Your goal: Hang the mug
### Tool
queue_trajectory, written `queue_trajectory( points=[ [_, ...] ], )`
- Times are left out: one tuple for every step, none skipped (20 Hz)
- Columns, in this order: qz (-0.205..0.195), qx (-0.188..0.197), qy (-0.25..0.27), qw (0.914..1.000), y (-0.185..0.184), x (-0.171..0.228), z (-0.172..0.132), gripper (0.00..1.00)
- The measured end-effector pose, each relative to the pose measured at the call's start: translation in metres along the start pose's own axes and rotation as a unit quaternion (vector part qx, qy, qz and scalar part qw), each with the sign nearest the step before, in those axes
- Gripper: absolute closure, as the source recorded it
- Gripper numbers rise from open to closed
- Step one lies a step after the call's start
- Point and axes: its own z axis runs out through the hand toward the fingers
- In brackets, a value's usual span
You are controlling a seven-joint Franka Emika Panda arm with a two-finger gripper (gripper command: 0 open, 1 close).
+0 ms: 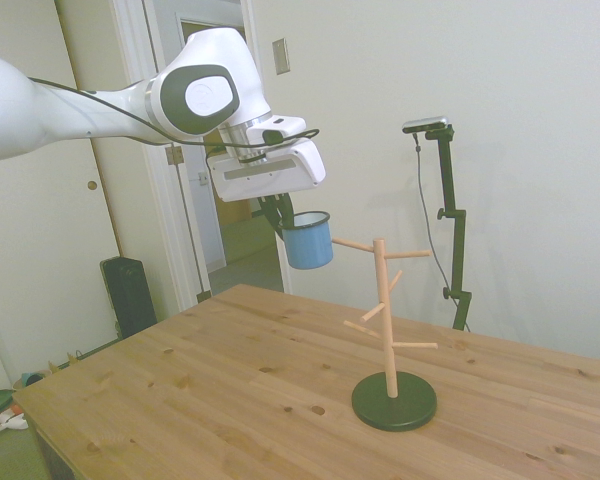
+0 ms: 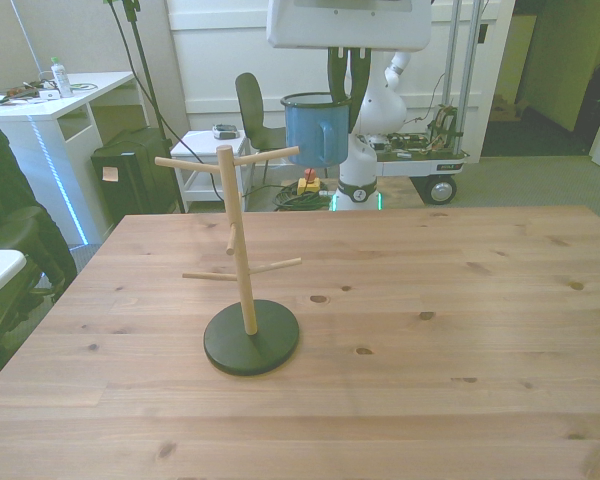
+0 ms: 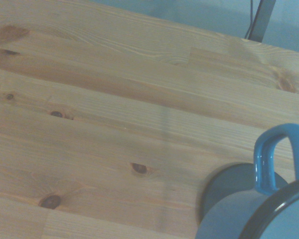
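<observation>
In the side view, the white two-finger gripper [image 1: 279,215] at the end of the white arm stood at about ten o'clock from the top of the pale wooden peg stand on its round dark-green base [image 1: 385,312]. Its dark fingers were clamped on the rim of the small light-blue enamel mug with a white inside and thin dark rim [image 1: 308,240]. The mug hung below and right of the gripper, at about five o'clock from it, upright and mouth up, well above the wooden table [image 1: 230,390].

The coming move looked to turn on one relation: the stand's upper peg [image 1: 353,244] pointed toward nine o'clock, its tip just beside the mug's wall at about the mug's height, and the handle must go over that tip.

In the front view the mug [image 2: 313,129] sat at two to three o'clock from the stand's top, the near peg [image 2: 277,155] reaching toward its lower wall. The wrist view showed the small blue loop handle [image 3: 272,157] standing clear of the mug's body; whether the loop faced the peg could not be told
</observation>
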Motion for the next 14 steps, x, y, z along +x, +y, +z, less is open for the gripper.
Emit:
queue_trajectory(
  points=[
    [0.001, 0.0, 0.0, 1.0, 0.001, 0.0, 0.0, 1.0],
    [0.002, 0.0, 0.0, 1.0, 0.002, 0.001, 0.0, 1.0],
    [0.004, 0.001, 0.0, 1.0, 0.004, 0.001, 0.0, 1.0],
    [0.006, 0.002, -0.001, 1.0, 0.006, 0.002, -0.001, 1.0],
    [0.009, 0.004, -0.001, 1.0, 0.008, 0.002, -0.002, 1.0],
    [0.012, 0.006, -0.002, 0.9999, 0.011, 0.002, -0.003, 1.0],
    [0.014, 0.007, -0.002, 0.9999, 0.016, 0.002, -0.004, 1.0],
    [0.017, 0.008, -0.002, 0.9998, 0.021, 0.002, -0.005, 1.0],
    [0.019, 0.008, -0.003, 0.9998, 0.027, 0.001, -0.005, 1.0],
    [0.021, 0.008, -0.005, 0.9997, 0.032, 0.0, -0.005, 1.0],
    [0.022, 0.008, -0.006, 0.9997, 0.037, -0.002, -0.005, 1.0],
    [0.024, 0.009, -0.007, 0.9996, 0.039, -0.003, -0.005, 1.0],
    [0.025, 0.011, -0.008, 0.9996, 0.039, -0.003, -0.005, 1.0],
    [0.025, 0.012, -0.008, 0.9996, 0.038, -0.002, -0.005, 1.0]
  ],
)
